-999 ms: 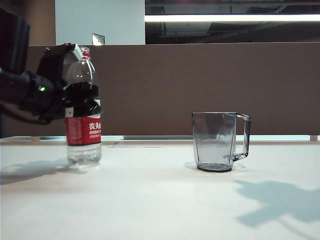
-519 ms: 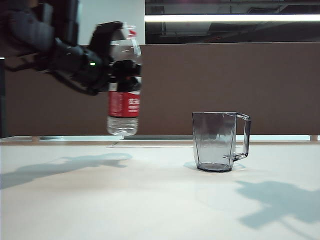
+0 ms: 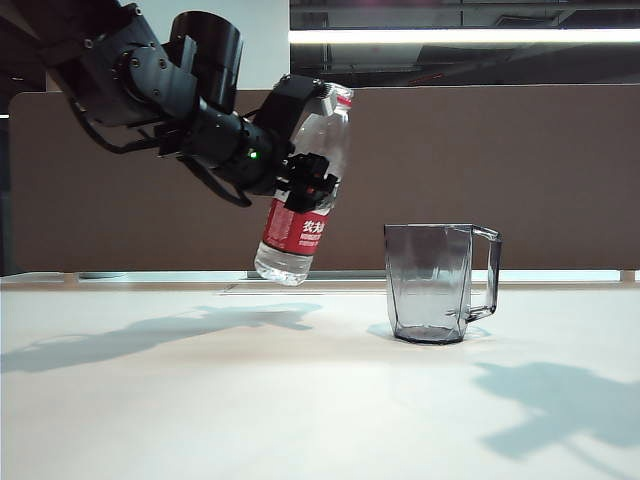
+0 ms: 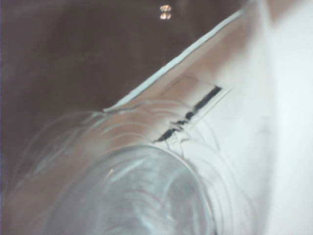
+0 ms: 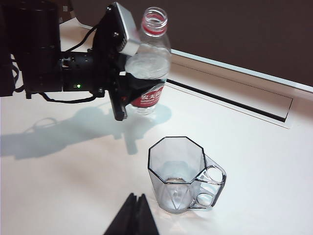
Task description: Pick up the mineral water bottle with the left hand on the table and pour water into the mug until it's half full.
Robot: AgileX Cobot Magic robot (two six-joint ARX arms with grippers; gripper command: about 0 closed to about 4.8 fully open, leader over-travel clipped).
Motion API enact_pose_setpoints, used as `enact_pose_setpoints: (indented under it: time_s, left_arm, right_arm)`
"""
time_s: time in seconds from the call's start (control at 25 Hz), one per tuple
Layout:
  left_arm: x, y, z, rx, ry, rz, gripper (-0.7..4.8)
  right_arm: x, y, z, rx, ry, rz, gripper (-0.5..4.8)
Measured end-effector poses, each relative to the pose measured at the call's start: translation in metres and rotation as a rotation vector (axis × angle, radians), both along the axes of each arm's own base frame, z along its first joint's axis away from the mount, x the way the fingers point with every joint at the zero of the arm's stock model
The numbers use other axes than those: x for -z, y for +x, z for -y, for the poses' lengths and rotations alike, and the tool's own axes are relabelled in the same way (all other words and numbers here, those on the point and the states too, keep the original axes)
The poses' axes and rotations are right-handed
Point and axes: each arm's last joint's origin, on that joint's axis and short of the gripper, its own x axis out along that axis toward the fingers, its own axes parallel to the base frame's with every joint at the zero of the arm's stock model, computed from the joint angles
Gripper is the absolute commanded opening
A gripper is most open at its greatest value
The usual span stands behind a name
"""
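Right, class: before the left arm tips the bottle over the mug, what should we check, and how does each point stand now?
1. Left gripper clamped on the mineral water bottle: ok.
2. Bottle lifted clear of the table: ok.
3. Bottle cap off, neck open: ok.
4. Bottle mouth above the mug: not ok, it is to the side of it.
5. Mug upright: ok.
6. Right gripper shut, clear of the mug: ok.
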Motion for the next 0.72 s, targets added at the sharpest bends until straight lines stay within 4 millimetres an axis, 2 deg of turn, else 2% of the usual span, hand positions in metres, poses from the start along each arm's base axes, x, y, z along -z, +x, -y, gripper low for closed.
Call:
enact_pose_setpoints:
  time_s: [0.16,0.48,0.72]
  left_arm:
    - [0.000,-0.001,0.011,0.038,0.055,0.053,2.14]
    - [0.010,-0.015,0.038,0.149,0.214,0.153,2.15]
    - [0.023,-0.012,0.038,0.182,0.355,0.223,2.15]
  right_arm:
    - [0.000,0.000,0.000,0.000,0.000,0.000,-0.01]
    - [0.000,0.000,0.000,0.000,0.000,0.000,-0.01]
    - [0.000,0.000,0.000,0.001,0.000,0.000,-0.01]
